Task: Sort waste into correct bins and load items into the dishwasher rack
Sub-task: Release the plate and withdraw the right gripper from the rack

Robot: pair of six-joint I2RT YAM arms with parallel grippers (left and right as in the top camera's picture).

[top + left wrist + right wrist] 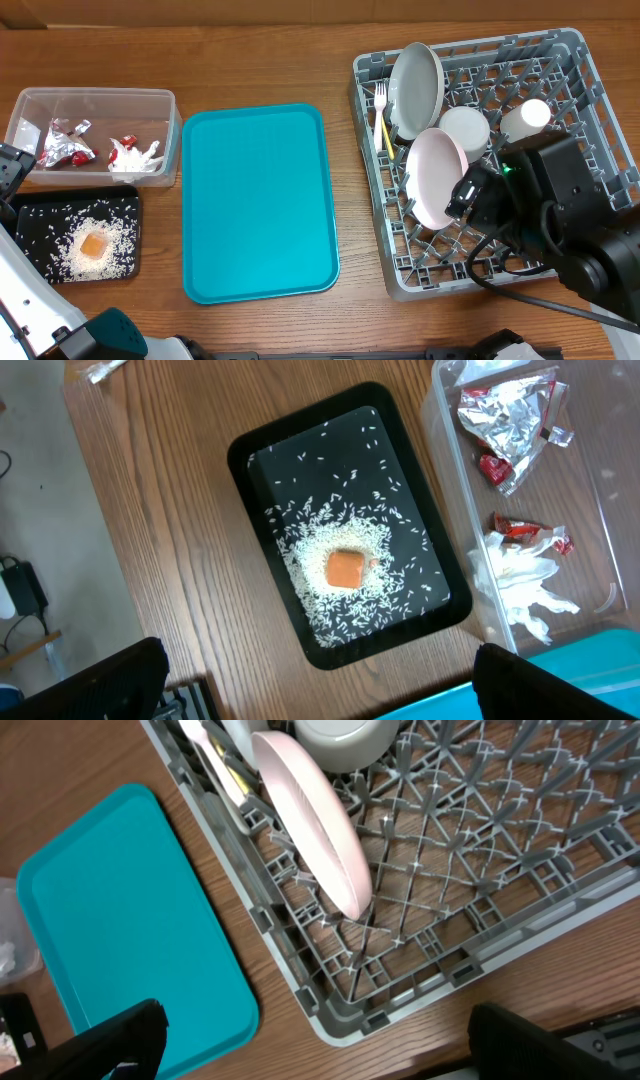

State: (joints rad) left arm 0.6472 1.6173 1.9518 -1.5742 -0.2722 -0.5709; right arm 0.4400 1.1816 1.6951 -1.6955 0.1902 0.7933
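**Both hands spread wide, nothing held**

The left hand [318, 658] is held wide and empty over the black tray [250, 460]. There an orange food cube [346, 569] sits in loose rice [300, 545]. To that hand's right, foil wrappers [515, 415], a red packet [520, 532] and a white napkin [520, 580] are seen in the clear tub [610, 500]. The right hand [315, 1018], equally wide and empty, is poised over a corner of the dishwasher rack [480, 850], with a pale plate [310, 820] on edge ahead of it. The overhead view shows the white cup [527, 115] and grey plate [416, 88] in the rack.
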